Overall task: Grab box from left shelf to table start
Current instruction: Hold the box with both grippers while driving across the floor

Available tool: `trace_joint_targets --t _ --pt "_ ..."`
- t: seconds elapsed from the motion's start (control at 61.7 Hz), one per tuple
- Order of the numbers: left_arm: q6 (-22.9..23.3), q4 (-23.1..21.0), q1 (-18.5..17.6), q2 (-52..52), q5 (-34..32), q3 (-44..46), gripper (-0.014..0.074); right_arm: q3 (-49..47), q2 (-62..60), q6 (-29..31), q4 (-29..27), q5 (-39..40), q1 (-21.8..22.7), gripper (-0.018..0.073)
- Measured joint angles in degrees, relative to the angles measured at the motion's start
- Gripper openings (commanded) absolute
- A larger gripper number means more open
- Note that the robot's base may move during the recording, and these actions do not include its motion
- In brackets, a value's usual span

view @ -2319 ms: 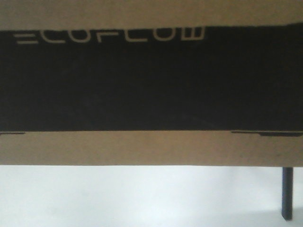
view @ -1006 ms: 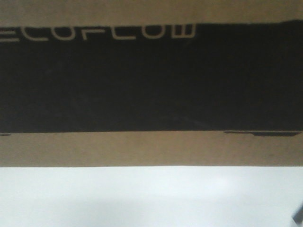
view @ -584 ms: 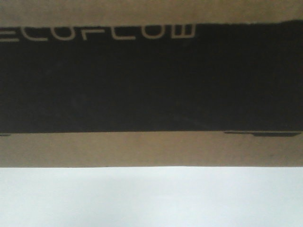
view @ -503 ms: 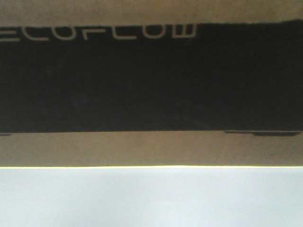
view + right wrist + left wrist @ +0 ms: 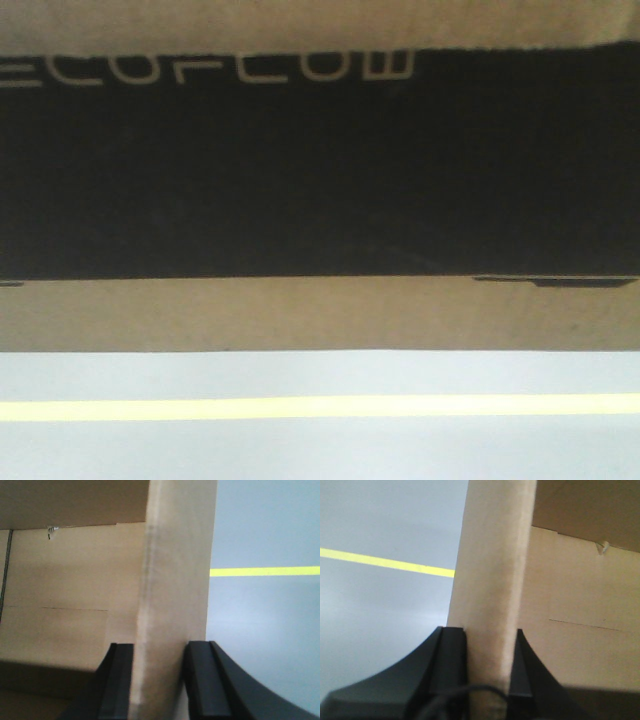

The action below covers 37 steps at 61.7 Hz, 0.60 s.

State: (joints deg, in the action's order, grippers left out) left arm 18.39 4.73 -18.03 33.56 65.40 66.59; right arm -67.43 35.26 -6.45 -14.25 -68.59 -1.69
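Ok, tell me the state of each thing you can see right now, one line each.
box: level, held by both grippers, one cardboard wall clamped on each side.
left gripper: shut on a wall of the box.
right gripper: shut on a wall of the box.

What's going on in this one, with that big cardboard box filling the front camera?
Both arms are holding the ECOFLOW cardboard box. The left gripper and the right gripper are each shut on a cardboard wall of it, one per side. Below the box there is only grey floor with a yellow line, so it seems to be held up in the air, mid-transfer.
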Motion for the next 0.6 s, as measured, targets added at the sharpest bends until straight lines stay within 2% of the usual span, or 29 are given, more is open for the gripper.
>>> trace_joint_targets --t 0.6 --pt "0.0 0.0 0.0 0.0 -0.1 0.0 -0.0085 0.0 0.0 0.0 0.0 0.0 0.0 0.0026"
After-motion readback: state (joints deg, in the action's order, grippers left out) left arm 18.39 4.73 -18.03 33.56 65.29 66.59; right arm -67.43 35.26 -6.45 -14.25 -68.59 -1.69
